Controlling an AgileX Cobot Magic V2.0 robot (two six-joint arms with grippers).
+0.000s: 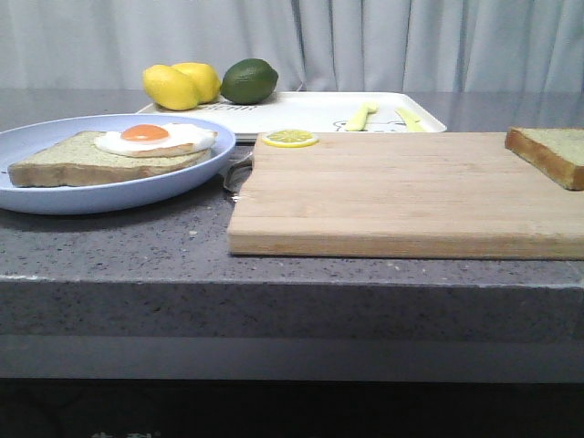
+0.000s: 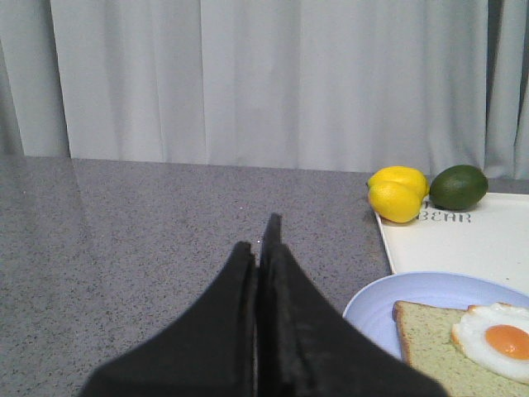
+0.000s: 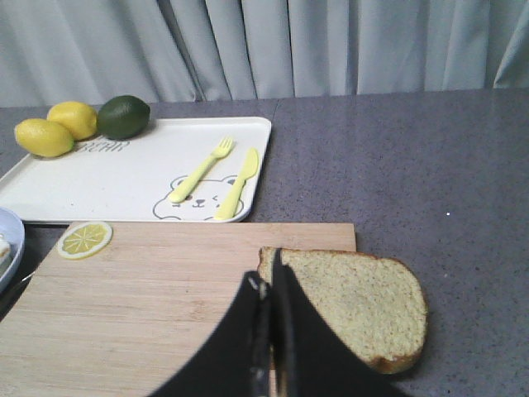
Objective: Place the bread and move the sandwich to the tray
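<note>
Both grippers (image 2: 263, 248) (image 3: 271, 285) pressed closed, empty; right one's fingers partly hide the bread (image 3: 355, 306).

Front view: low, near table-edge height, looking forward across the counter at the curtain; board (image 1: 401, 192) fills the middle, plate (image 1: 55, 196) at left. Left wrist view: above the counter's left part, facing the curtain, closed left gripper (image 2: 263, 248) at bottom centre; shares plate and lemons (image 2: 398, 193) with front. Right wrist view: higher, angled down over the board, right gripper (image 3: 269, 285) at bottom; shares tray (image 3: 99, 194), lemons and lime (image 3: 124, 117) with both others.
</note>
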